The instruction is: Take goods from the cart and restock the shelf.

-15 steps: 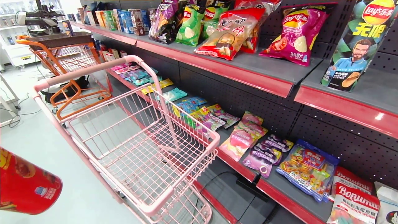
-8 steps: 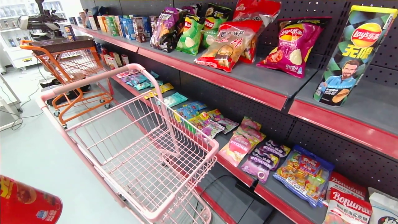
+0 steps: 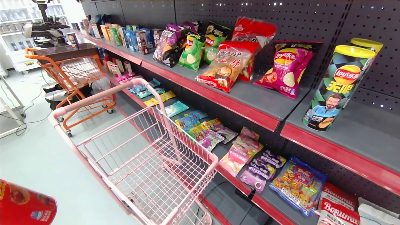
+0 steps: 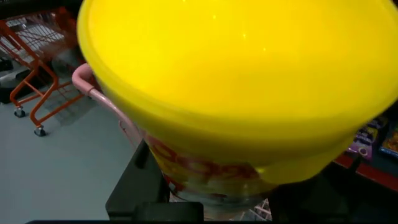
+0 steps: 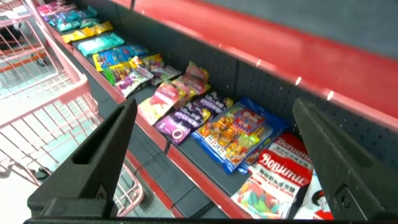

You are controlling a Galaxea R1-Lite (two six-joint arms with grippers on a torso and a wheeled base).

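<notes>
In L jaws, red chip can [image 3: 25, 203], yellow lid [image 4: 236, 68]

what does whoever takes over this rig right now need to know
Left tool: shut on the red chip can, held outside the pink cart, on its side away from the shelf.
Right tool: open, holding nothing, facing the lower shelf's candy bags.
Done: the can is out of the cart.
Left: set it on the upper shelf, probably beside the yellow-lidded can standing there.
</notes>
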